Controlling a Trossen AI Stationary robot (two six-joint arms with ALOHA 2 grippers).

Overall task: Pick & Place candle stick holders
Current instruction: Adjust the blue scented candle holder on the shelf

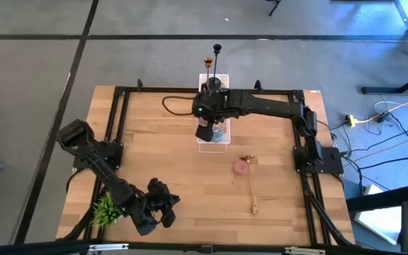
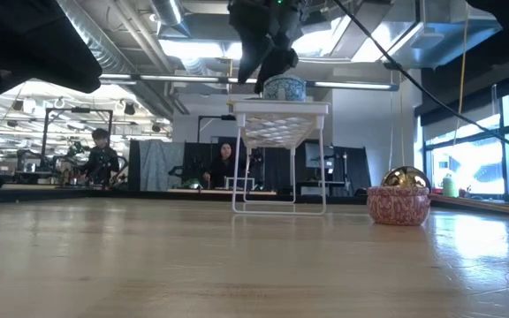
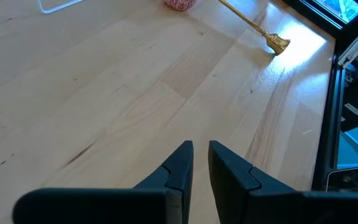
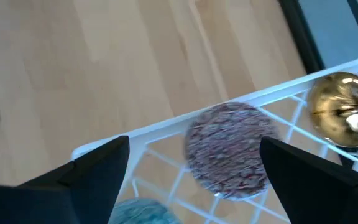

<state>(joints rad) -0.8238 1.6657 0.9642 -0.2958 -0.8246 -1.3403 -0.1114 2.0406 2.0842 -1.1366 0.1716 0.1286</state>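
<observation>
A gold candle stick holder (image 1: 251, 185) lies flat on the table, its round base (image 4: 344, 109) beside a pink bowl (image 1: 241, 167) and its cup tip (image 3: 277, 43) toward the near edge. A black holder (image 1: 217, 51) and a gold holder (image 1: 208, 64) stand upright at the far end of a white wire rack (image 1: 213, 142). My right gripper (image 1: 205, 132) hangs open over the rack, just above a purple-grey mottled round piece, and holds nothing. My left gripper (image 3: 201, 163) is near the table's near edge, left of centre, its fingers almost together and empty.
The rack stands on thin legs (image 2: 237, 168) at the middle of the table's far side. A green plant tuft (image 1: 105, 210) lies at the near left by the left arm. A black frame (image 1: 119, 92) runs along the table's edges. People sit in the room behind (image 2: 224, 163).
</observation>
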